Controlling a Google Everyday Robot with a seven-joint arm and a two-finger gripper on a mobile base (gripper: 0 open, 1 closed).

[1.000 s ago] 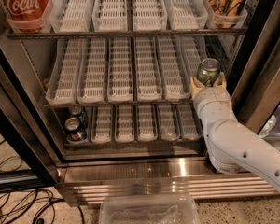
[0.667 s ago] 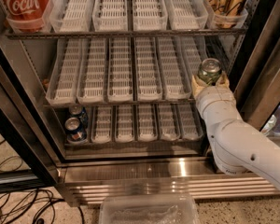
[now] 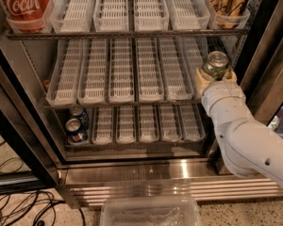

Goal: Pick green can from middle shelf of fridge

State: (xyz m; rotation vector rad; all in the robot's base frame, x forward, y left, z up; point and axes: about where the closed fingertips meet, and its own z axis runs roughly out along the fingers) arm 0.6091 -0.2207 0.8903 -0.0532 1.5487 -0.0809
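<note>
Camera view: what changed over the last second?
The tool, closed around the green can at the right end of the middle shelf, shifted slightly up and to the right in the picture, taking the can with it; the arm followed. The grip was already in place earlier. The Coca-Cola can and the blue cans stayed put.

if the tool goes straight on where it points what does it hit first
The green can, already held in the tool at the middle shelf's right end. Beyond that, probably the back of the fridge, though depth is unclear.
</note>
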